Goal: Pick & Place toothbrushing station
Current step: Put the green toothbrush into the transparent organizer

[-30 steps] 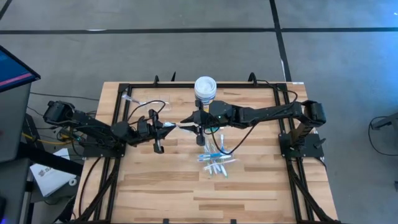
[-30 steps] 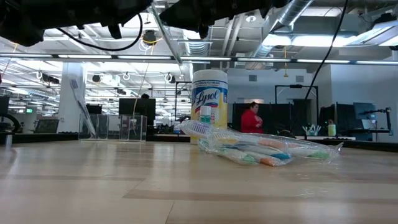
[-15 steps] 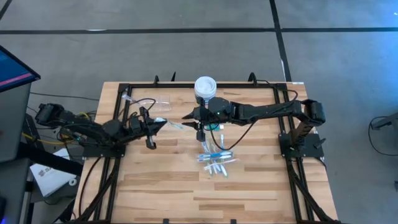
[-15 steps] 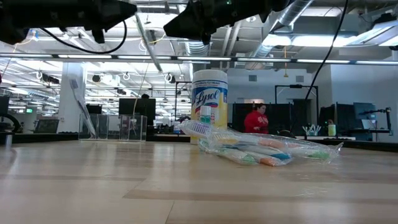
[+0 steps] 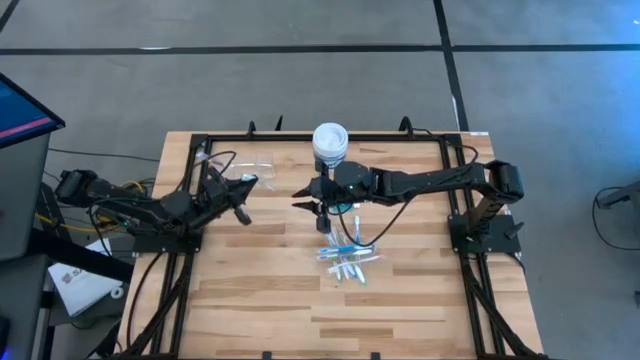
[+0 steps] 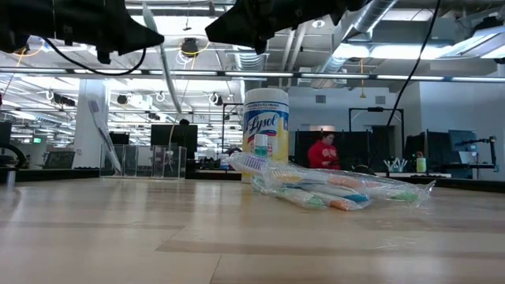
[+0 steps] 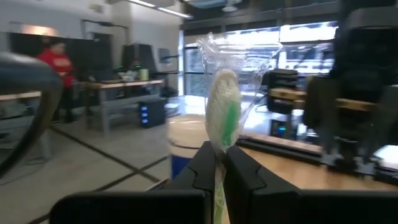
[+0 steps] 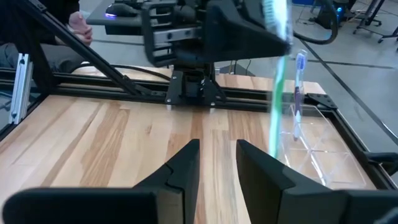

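Note:
My left gripper [image 5: 238, 194] hangs above the table's left half, beside the clear plastic box with compartments, and is shut on a white-and-green toothbrush [image 7: 222, 115] in a clear wrapper. The toothbrush also shows in the right wrist view [image 8: 275, 93]. The box [image 8: 313, 144] rests on its base on the table, with a blue toothbrush [image 8: 298, 87] standing in it. My right gripper [image 8: 214, 163] is open and empty above the table's middle [image 5: 303, 205]. More toothbrushes and toothpaste tubes lie in a clear bag [image 5: 346, 256] on the table. My left gripper pinches the wrapped toothbrush between its two fingers [image 7: 205, 167], just below the brush head [image 7: 219, 152]. The fingers lie across the brush. The handle [image 8: 273, 124] hangs below the fingers, a little tilted and clear of the table.
A white-lidded round tub with a yellow label [image 5: 330, 141] stands at the far middle, just behind my right arm. A black frame [image 5: 190, 190] runs around the table. A person in red [image 6: 318, 150] is in the room beyond the table.
My left gripper has drawn away from my right gripper toward the table's left and far edge, carrying the toothbrush. It has turned, so the brush has tipped somewhat closer to upright. My right gripper has stayed about where it was.

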